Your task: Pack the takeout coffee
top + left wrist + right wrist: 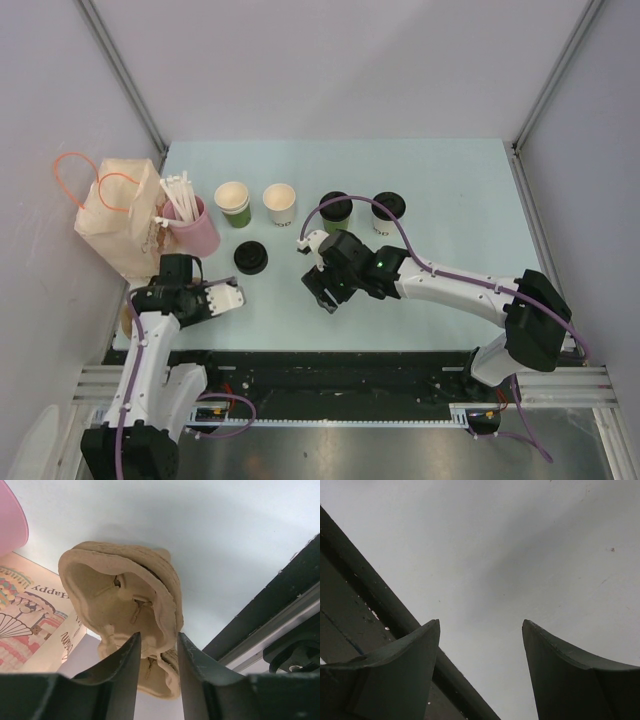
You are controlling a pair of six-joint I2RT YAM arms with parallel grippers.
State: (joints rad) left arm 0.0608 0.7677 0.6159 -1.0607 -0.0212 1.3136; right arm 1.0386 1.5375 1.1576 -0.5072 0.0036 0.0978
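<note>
The left gripper (158,636) is narrowly parted around a rough pulp tray (115,590) at the table's (450,180) near left corner; I cannot tell if it grips. The right gripper (481,624) is wide apart and empty. The green cup (232,203), white cup (280,203) and round black lid (250,257) are left of centre.

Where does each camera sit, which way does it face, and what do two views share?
Top external: above and behind the bases, looking down on the table; left arm and right arm show.
Left wrist: low by the table's near left corner, facing a brown pulp carrier; the left gripper shows, fingers flanking the carrier's rim.
Right wrist: looks down at the tabletop beside the dark front rail; the right gripper shows, open.
Shared: pink cup and paper bag appear in top and left wrist views.
</note>
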